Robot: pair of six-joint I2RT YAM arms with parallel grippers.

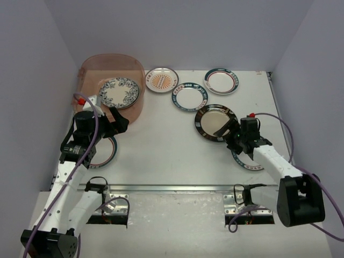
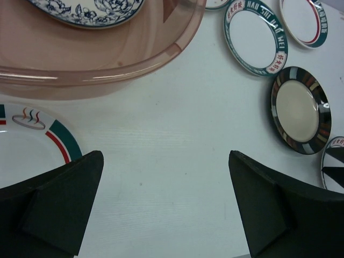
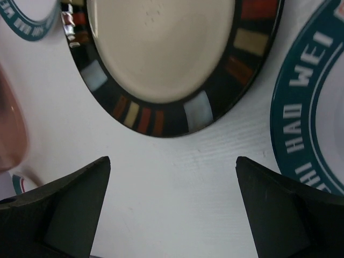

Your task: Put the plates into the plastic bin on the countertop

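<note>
The pinkish plastic bin [image 1: 86,70] stands at the back left of the countertop [image 1: 161,145], with a blue floral plate [image 1: 119,92] inside it. My left gripper [image 1: 115,122] hangs open just in front of the bin, over bare white surface [image 2: 165,161], beside a white plate with a teal-and-red rim [image 2: 27,140]. My right gripper [image 1: 228,134] is open and empty at the near edge of the shiny dark plate [image 3: 166,54]. Further back lie an orange sunburst plate [image 1: 162,79], a teal-rimmed plate [image 1: 190,97] and a teal-and-red-rimmed plate [image 1: 221,80].
Another teal-lettered plate [image 1: 244,160] lies partly under my right arm. A metal rail [image 1: 177,188] runs along the front edge. Grey walls close in the left, back and right sides. The bin's wall [image 2: 97,64] rises just ahead of the left fingers.
</note>
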